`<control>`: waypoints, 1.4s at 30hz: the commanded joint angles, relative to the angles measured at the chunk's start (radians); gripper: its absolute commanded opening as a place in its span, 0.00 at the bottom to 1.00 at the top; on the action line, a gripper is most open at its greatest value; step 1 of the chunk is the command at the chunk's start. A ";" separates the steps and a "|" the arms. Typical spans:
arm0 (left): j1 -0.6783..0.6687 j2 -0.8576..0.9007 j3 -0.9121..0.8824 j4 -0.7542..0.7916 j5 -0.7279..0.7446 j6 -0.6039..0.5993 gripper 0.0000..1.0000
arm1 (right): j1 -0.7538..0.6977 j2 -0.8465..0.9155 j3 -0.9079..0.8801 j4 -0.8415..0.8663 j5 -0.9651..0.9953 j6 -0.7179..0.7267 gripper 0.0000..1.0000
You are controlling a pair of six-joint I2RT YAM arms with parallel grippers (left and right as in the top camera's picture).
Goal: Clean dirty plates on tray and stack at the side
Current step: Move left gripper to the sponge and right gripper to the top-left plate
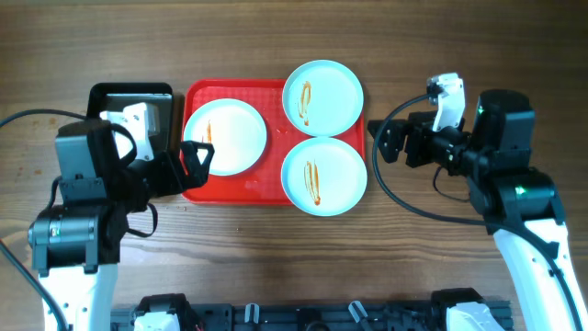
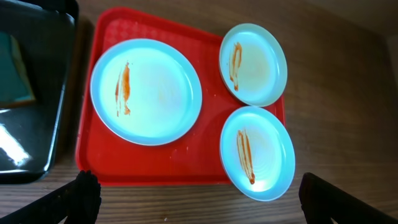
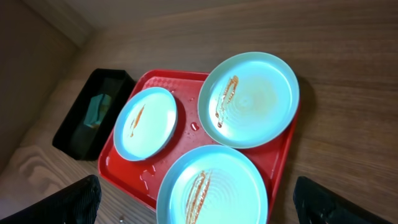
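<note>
Three round pale mint plastic plates [image 1: 322, 97], each streaked orange-brown, are carried on the red rectangular plastic tray [image 1: 248, 188]. The left end effector [image 1: 197, 158] and right end effector [image 1: 378, 140] are held released. A green sponge [image 3: 96, 111] is shown only by the wrist views.

Three plates [image 1: 322, 97] on the tray [image 1: 230, 188]; pan [image 1: 124, 94] left of it, perhaps holding sponge [image 3: 96, 109]

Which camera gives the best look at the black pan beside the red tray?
The right wrist view: the whole black pan shows, with a green pad inside. Overhead, the left arm covers much of it. The left wrist view cuts it off at the frame's edge.
</note>
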 commanded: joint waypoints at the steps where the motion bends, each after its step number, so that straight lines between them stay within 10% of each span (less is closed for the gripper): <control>1: 0.005 0.018 0.021 0.014 0.056 -0.009 1.00 | 0.003 0.039 0.023 0.024 -0.045 0.045 0.99; 16: 0.024 0.389 0.341 -0.114 -0.398 -0.137 1.00 | 0.245 0.477 0.383 -0.071 0.119 0.099 0.89; 26: 0.075 0.453 0.446 -0.152 -0.416 -0.137 1.00 | 0.435 0.813 0.586 -0.024 0.248 0.211 0.88; 42: 0.186 0.698 0.446 -0.085 -0.422 -0.163 1.00 | 0.528 1.083 0.593 0.140 0.256 0.378 0.48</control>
